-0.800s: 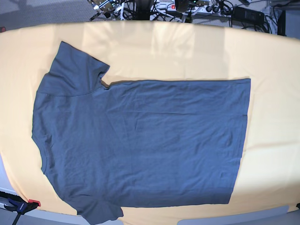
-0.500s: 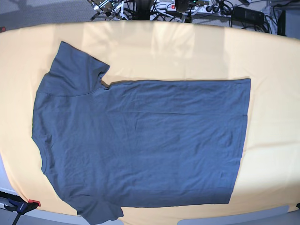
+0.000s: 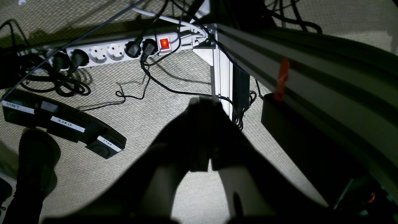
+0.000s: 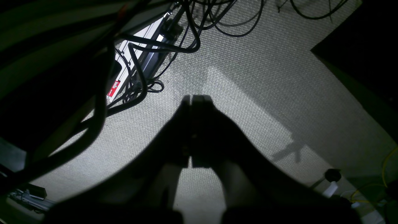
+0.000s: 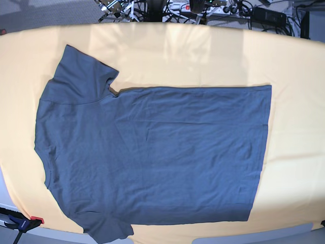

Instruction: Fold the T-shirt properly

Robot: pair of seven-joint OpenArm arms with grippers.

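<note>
On the yellow cloth (image 5: pixel 167 51), the T-shirt (image 5: pixel 152 157) lies flat, same as a moment ago.
Left gripper (image 3: pixel 209 137) and right gripper (image 4: pixel 194 130) hang pinched closed and empty over the floor; folding hasn't begun.

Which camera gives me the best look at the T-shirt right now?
The base view: the T-shirt lies spread flat on the yellow cloth. Both wrist views show only floor and cables, no shirt.
</note>
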